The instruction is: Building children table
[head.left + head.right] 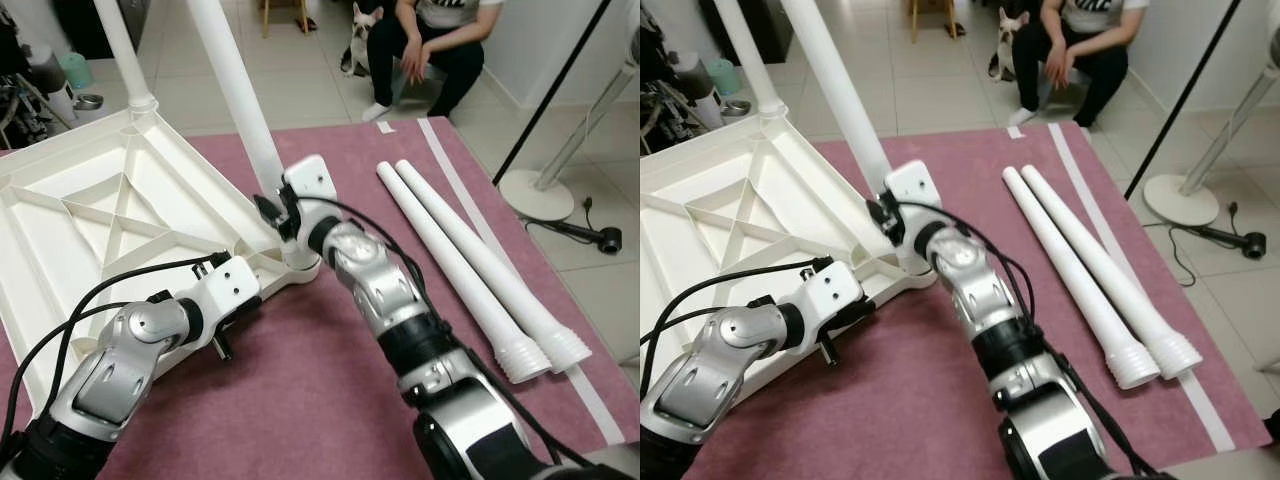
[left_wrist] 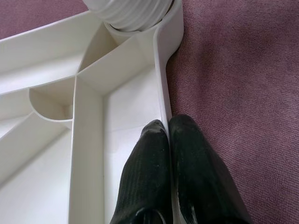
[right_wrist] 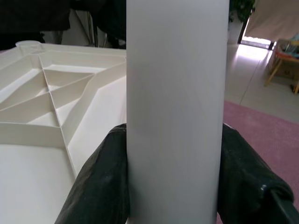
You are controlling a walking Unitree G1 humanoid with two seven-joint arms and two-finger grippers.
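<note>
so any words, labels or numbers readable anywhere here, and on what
Partly legible: dark letters on the seated person's white shirt, cut off by the frame's edge; cannot be read for sure.
None on the white tabletop, the loose table legs, or the rug.

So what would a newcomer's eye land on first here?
The upturned white tabletop on the mauve rug, with the right gripper clamped around a leg standing in its near corner socket. The left gripper pinches the tabletop's rim beside it. Two spare legs lie on the rug to the right.
</note>
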